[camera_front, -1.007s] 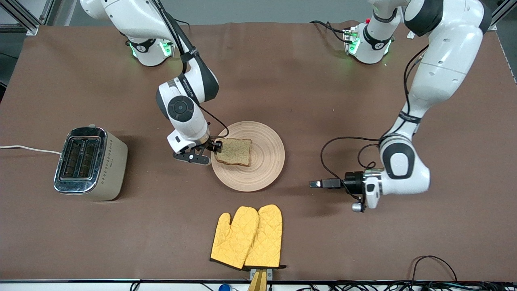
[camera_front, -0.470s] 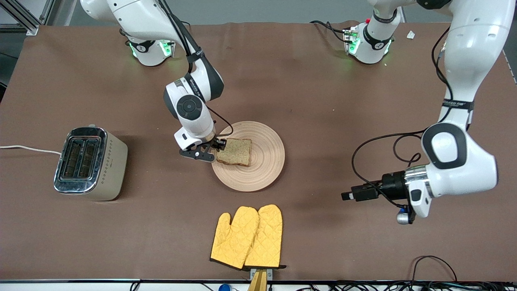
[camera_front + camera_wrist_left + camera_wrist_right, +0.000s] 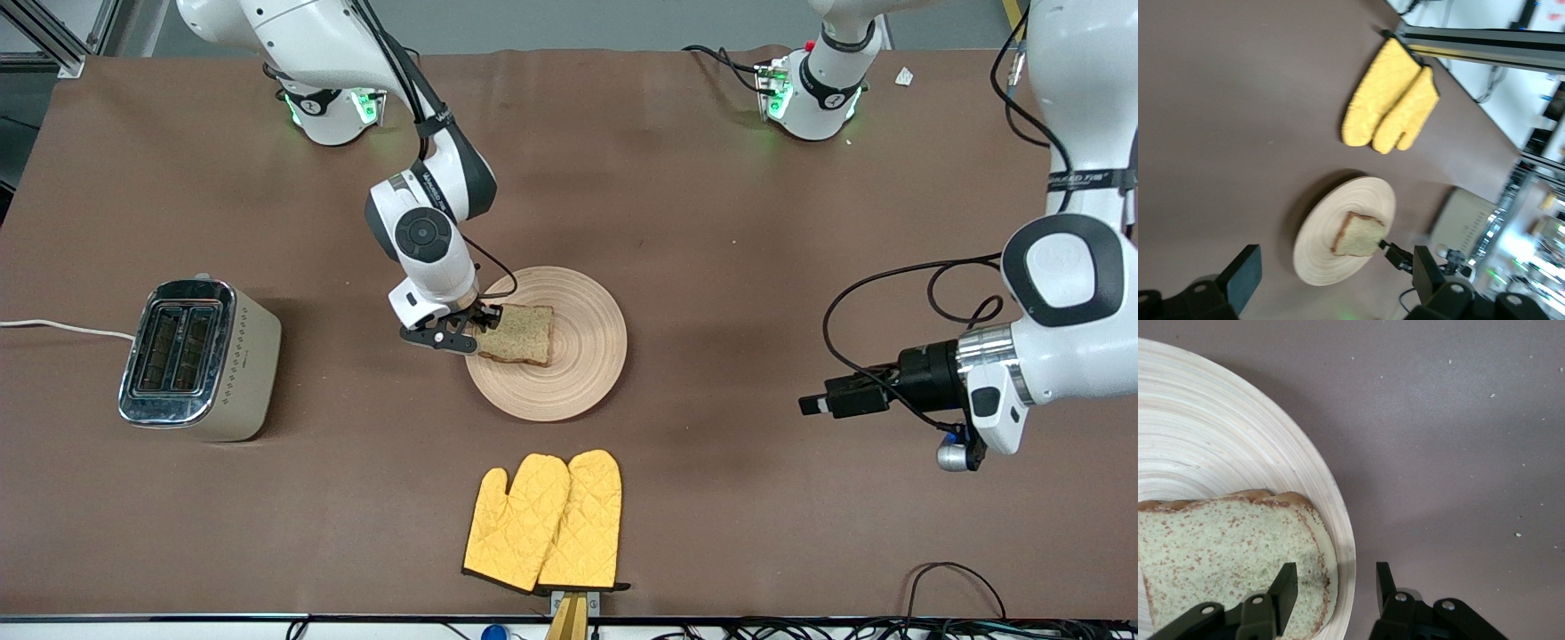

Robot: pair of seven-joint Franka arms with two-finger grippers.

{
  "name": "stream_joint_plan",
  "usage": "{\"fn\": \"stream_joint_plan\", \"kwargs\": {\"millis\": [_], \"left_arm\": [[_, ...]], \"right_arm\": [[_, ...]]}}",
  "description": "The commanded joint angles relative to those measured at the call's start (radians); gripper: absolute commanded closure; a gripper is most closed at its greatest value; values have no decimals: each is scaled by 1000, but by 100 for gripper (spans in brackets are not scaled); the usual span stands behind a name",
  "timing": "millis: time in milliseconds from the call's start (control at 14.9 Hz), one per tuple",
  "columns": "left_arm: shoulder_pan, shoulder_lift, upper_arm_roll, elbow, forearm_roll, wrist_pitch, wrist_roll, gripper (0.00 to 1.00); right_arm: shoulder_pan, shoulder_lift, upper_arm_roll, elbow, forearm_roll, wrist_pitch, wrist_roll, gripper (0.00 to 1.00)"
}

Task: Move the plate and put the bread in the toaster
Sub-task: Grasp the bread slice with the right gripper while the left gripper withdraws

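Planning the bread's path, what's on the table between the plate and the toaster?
Only bare brown table lies between the plate and the toaster, seen in the front view.

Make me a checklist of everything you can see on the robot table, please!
Surface: brown table, a few crumbs.
Job's things: bread lies on the plate; toaster toward the right arm's end, slots empty.
Clutter: yellow oven mitts, nearer the front camera than the plate.
Grippers: right gripper at the bread's edge, jaws open; left gripper over bare table, jaws open.
Cables: white toaster cord; black cables on the left arm.
Surroundings: metal frame at the table edge.
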Motion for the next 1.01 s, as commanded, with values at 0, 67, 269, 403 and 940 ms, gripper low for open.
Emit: {"fn": "stream_joint_plan", "kwargs": {"millis": [0, 67, 269, 403, 940], "left_arm": [[-6, -90, 0, -22, 137, -37, -105, 0], [-9, -113, 0, -22, 201, -55, -115, 0], [-11, -188, -3, -22, 415, -153, -151, 0], [-9, -240, -3, -22, 515, -204, -143, 0], [-3, -365, -3, -19, 765, -348, -14, 0]], "right_arm": [[15, 3, -9, -5, -22, 16, 29, 46], [15, 5, -9, -5, -22, 16, 29, 46], [22, 11, -9, -4, -19, 17, 29, 47], [24, 14, -9, -2, -19, 19, 29, 47], [28, 20, -9, -2, -18, 39, 29, 56]]}}
